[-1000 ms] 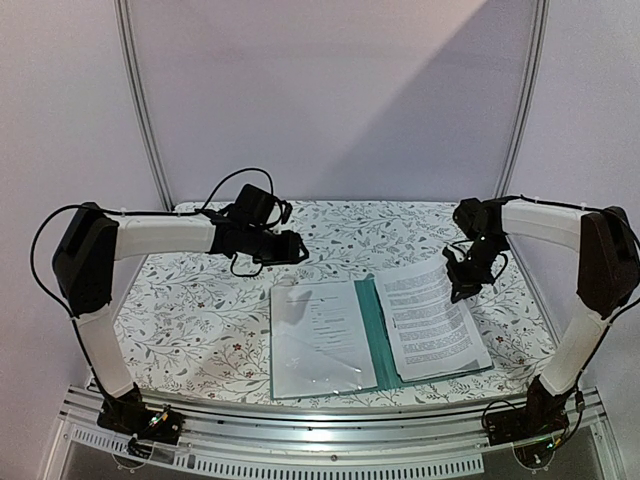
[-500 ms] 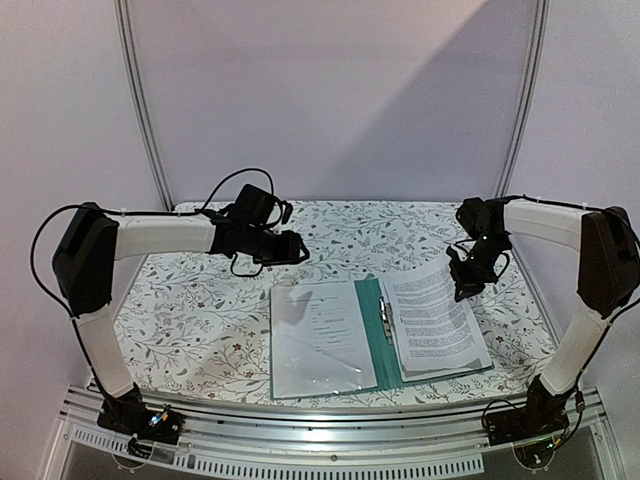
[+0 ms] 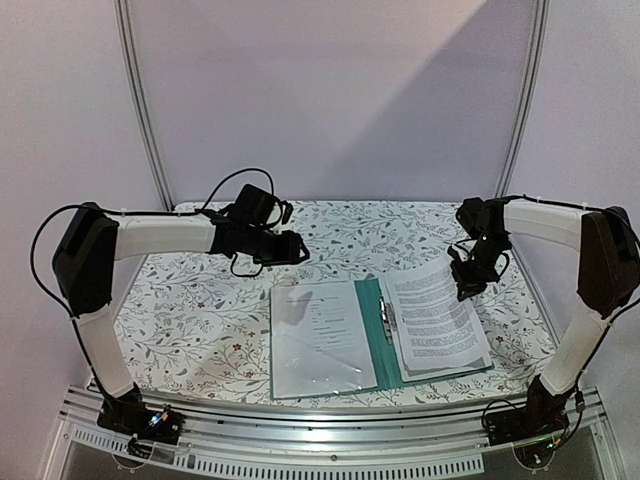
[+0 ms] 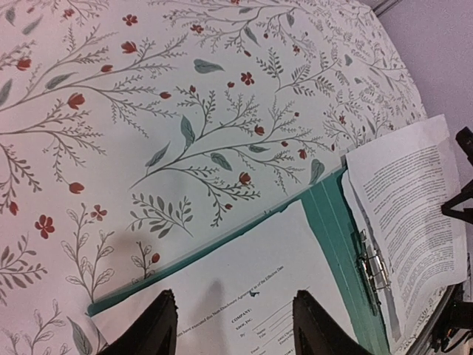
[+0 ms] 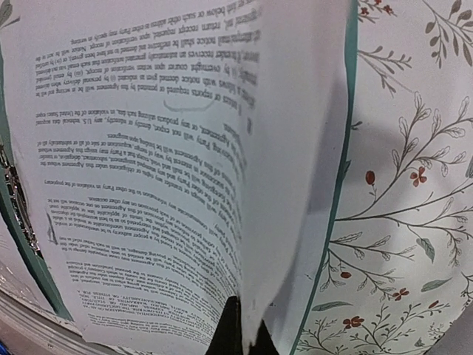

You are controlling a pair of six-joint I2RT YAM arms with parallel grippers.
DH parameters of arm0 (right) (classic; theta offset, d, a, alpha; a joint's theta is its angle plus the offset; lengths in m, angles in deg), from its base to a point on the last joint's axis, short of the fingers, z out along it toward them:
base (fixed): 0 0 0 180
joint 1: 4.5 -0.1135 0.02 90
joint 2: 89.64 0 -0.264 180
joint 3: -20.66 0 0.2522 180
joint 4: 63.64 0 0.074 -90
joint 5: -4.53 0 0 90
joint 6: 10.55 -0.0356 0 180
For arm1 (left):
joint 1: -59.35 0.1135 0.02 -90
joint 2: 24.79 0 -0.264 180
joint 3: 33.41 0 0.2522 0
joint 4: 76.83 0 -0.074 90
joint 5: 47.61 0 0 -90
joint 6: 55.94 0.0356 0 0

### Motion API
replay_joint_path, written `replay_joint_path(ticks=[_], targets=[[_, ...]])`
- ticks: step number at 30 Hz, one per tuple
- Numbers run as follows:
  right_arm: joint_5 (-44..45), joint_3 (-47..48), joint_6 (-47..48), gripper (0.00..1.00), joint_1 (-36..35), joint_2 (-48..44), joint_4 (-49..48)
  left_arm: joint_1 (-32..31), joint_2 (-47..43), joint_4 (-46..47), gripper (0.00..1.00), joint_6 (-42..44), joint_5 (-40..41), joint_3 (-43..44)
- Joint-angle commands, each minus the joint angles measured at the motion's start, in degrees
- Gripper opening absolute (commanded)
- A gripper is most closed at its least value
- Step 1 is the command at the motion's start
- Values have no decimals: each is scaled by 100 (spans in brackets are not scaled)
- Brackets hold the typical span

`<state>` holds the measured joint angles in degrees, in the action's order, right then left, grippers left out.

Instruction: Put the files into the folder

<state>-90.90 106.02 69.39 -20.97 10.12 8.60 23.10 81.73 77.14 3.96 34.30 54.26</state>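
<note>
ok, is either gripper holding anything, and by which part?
Right gripper pinches the printed sheets by their right edge; left gripper is open, holding nothing.

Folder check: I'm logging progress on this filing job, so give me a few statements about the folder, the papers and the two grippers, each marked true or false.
1. The folder lies open on the table. True.
2. The left gripper is clamped on a sheet. False: its jaws stand open and hold nothing.
3. The right gripper holds the files by their right edge, which is raised off the folder. True.
4. The metal clip sits on the folder's outer left edge. False: it lies along the teal spine in the middle, beside the printed sheets.
</note>
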Motion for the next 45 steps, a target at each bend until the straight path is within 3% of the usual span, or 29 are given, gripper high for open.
replay_joint_path(ticks=[1, 20, 45], targets=[[85, 98, 80, 0, 35, 46, 32, 57, 28, -40, 54, 45, 8, -43], [-433, 74, 162, 0, 19, 111, -103, 57, 79, -30, 54, 54, -16, -43], [-407, 136, 258, 0, -162, 151, -161, 57, 112, -21, 54, 47, -63, -43]])
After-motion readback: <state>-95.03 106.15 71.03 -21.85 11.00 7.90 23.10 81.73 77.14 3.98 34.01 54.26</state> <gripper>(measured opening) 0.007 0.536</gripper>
